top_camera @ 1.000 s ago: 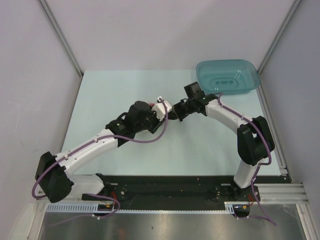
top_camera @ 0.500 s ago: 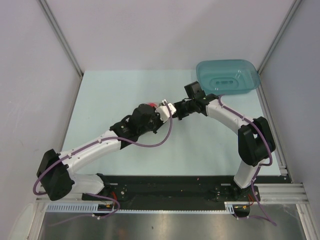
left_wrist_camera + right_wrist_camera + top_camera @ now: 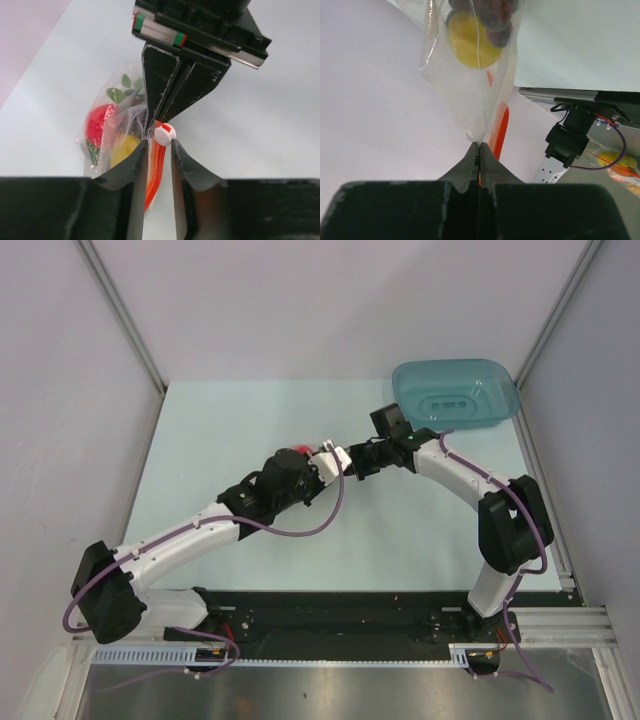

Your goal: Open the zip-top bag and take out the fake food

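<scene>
A clear, crinkly zip-top bag (image 3: 129,112) with orange zipper strip (image 3: 154,170) and white slider (image 3: 164,134) shows red and yellow fake food (image 3: 97,122), left of the teal tray (image 3: 500,405) on a pale table (image 3: 200,440) between grey walls (image 3: 300,310). The right gripper (image 3: 480,145) clamps its edge; the left gripper (image 3: 159,146) straddles the strip, jaws narrow, grip unclear

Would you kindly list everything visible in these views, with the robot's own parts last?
zip-top bag: one, clear, with orange-red zipper strip and white slider tab, between the two grippers.
fake food: at least four pieces, red fruit, yellow piece, green leaves, dark purple piece, inside the bag.
tray: one, translucent teal, far right of the table.
table: one, pale blue-green.
left gripper: one, black fingers either side of the zipper strip; grip unclear.
right gripper: one, black fingers shut on the bag's edge.
</scene>
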